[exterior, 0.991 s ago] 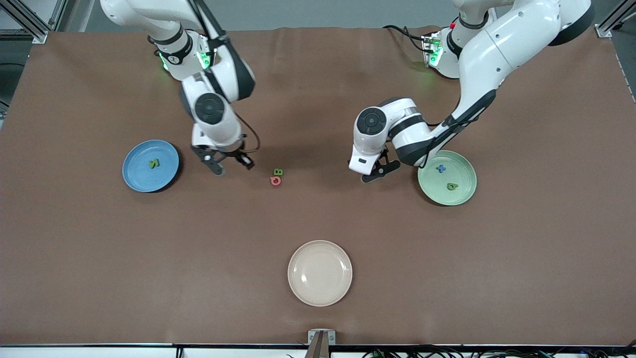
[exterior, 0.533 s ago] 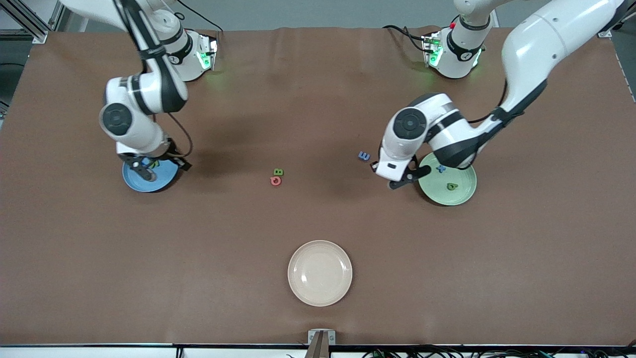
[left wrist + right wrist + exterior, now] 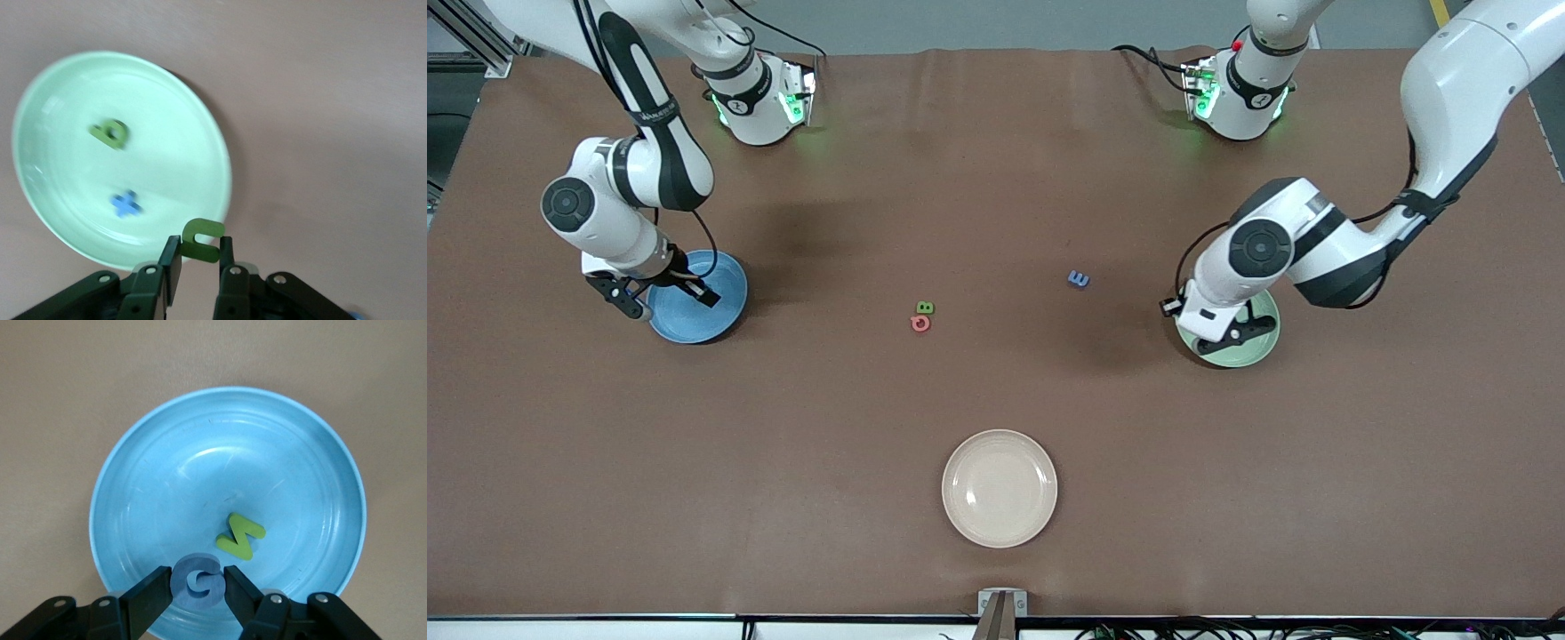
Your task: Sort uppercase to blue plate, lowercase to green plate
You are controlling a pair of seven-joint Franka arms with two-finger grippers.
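Between our right gripper's fingers sits the blue G-shaped capital, clamped and held over the blue plate, where the green N already lies. That plate stands toward the right arm's end of the tabletop.

Our left gripper's fingers pinch the green u-shaped small letter over the rim of the green plate, which holds the blue x and the green tailed letter. The green plate stands toward the left arm's end.

Near the tabletop's middle we see the green B touching the red-pink Q, the Q nearer the front camera's edge. The blue e-like letter lies alone between that pair and the green plate. A cream plate rests close to the front camera's edge.
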